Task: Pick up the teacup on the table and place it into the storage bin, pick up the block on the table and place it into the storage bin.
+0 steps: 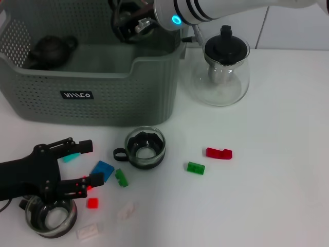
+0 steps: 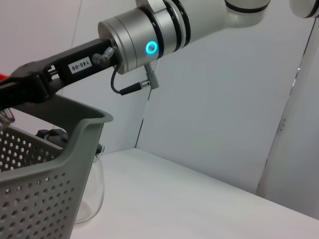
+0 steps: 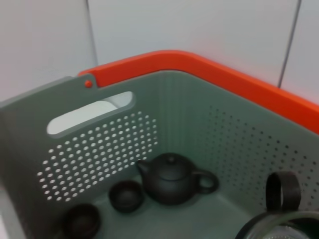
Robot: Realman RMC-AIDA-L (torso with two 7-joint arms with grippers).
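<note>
The grey-green storage bin (image 1: 128,87) stands at the back left; it also shows in the left wrist view (image 2: 55,164) and the right wrist view (image 3: 99,144). My right gripper (image 1: 131,23) is over the bin's inside, shut on a glass teacup (image 3: 281,209) with a black handle. A second glass teacup (image 1: 145,147) stands in front of the bin. A third (image 1: 50,216) sits under my left gripper (image 1: 85,164), which is open low at the front left. Blue (image 1: 103,170), green (image 1: 122,177) and red (image 1: 92,203) blocks lie by its fingers.
A black teapot (image 3: 172,177) and two small black cups (image 3: 127,195) are in the bin. A glass teapot (image 1: 223,67) stands right of the bin. A green block (image 1: 195,168), a red block (image 1: 219,153) and pale blocks (image 1: 126,211) lie on the white table.
</note>
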